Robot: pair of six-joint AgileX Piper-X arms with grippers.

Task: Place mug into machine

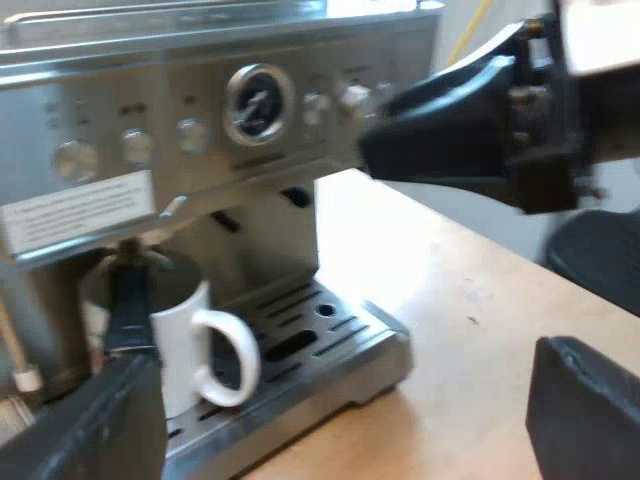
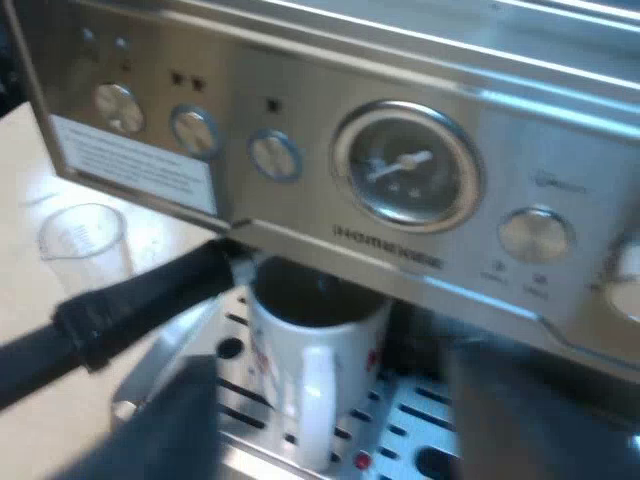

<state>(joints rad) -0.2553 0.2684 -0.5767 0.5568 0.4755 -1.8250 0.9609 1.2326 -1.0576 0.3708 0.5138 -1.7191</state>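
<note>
My left jaws are spread, holding nothing; my right jaws are spread too, the mug [image 2: 275, 370] ahead between them. The mug stands upright on the machine's [image 2: 300, 90] tray [image 1: 330, 335] beside the dark-handled holder [image 2: 130, 300]. 1 glass [image 2: 85, 235] sits on the counter [image 1: 470, 330] nearby.

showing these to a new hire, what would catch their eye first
The white mug stands on the drip tray of the steel espresso machine, under its front panel. The round pressure gauge sits mid-panel among the knobs, and a dark handle juts out from the machine beside the mug's rim.
</note>
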